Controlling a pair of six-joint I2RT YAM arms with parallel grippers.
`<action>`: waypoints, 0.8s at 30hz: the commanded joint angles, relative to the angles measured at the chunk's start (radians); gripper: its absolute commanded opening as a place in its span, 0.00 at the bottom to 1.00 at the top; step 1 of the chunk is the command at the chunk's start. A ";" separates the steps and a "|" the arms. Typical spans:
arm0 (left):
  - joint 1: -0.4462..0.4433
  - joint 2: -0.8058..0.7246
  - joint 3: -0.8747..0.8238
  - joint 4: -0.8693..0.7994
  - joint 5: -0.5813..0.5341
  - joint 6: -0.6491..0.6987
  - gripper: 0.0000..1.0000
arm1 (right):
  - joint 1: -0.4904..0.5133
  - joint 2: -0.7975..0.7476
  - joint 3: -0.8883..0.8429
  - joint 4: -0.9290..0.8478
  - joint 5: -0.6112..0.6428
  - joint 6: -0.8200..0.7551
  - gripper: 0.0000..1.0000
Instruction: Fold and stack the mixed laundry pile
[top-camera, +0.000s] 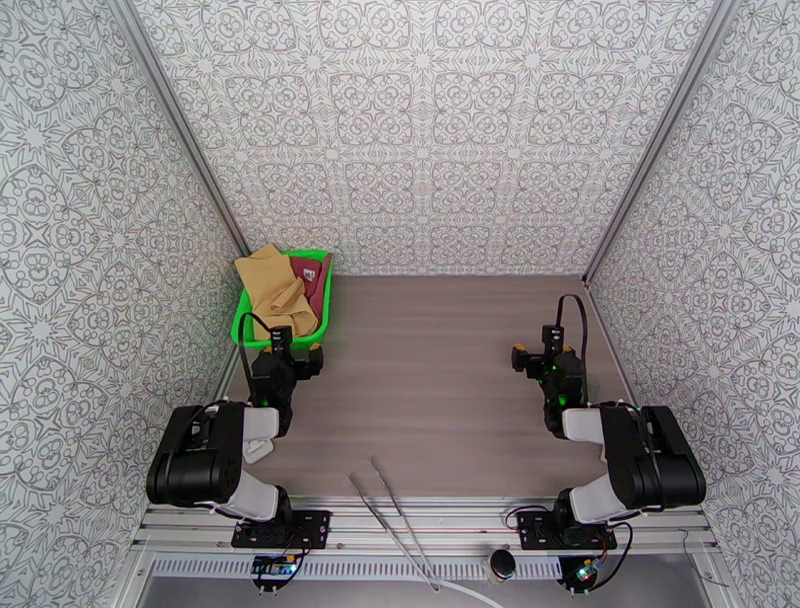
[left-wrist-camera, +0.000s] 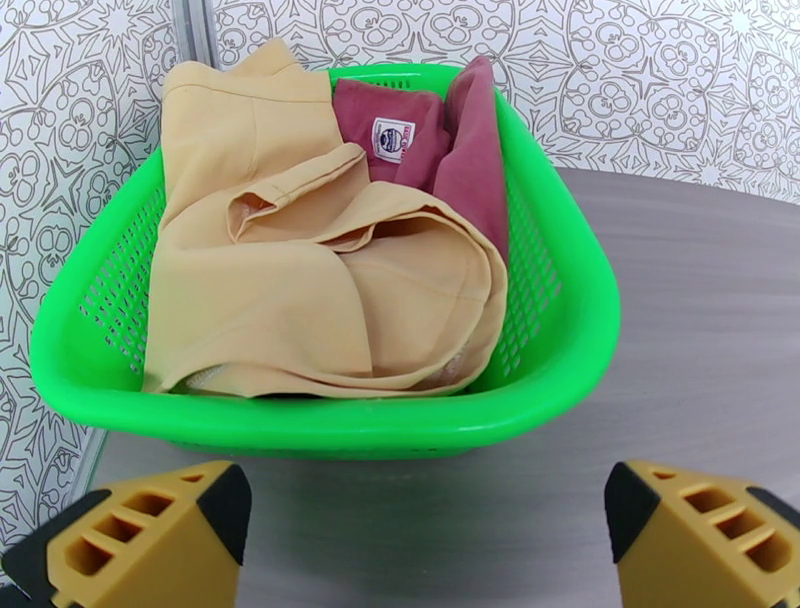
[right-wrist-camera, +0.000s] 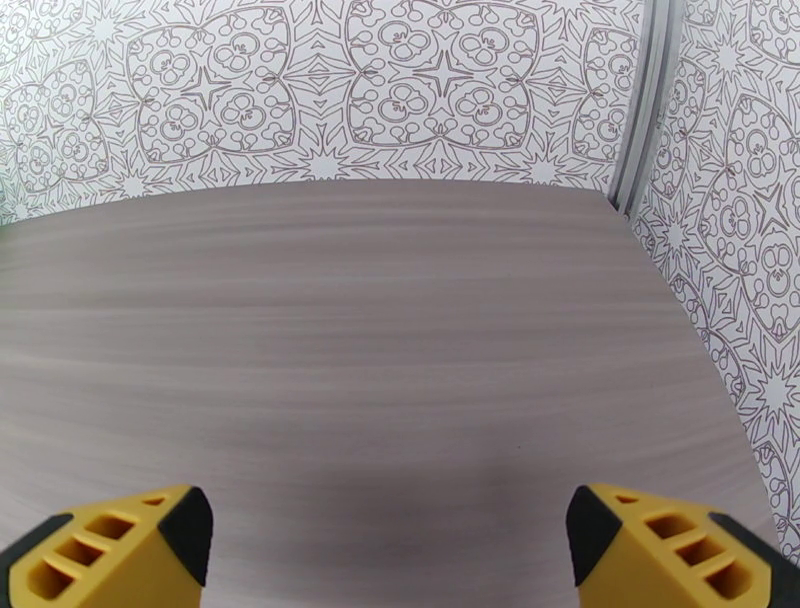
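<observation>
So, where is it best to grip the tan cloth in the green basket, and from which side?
Probably the raised fold ridge of the plain tan cloth, from above: the ridge stands up on top, and the walls of the green plastic mesh basket block the sides.

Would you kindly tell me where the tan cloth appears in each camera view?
Top external: tan cloth at left, by the far wall, in the green basket.
Left wrist: centre, lying in the basket, beside the maroon top.
Right wrist: the grey table, the landmark all views share.
</observation>
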 joint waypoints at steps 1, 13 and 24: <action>0.007 0.010 0.015 -0.017 0.021 -0.011 1.00 | 0.008 -0.001 0.008 0.004 0.016 -0.006 0.99; -0.134 -0.362 0.347 -0.883 -0.395 -0.178 0.99 | 0.009 -0.352 0.425 -1.040 0.092 0.132 0.99; -0.025 -0.225 0.943 -1.733 -0.152 -0.508 0.99 | 0.018 -0.235 0.803 -1.599 -0.174 0.229 0.99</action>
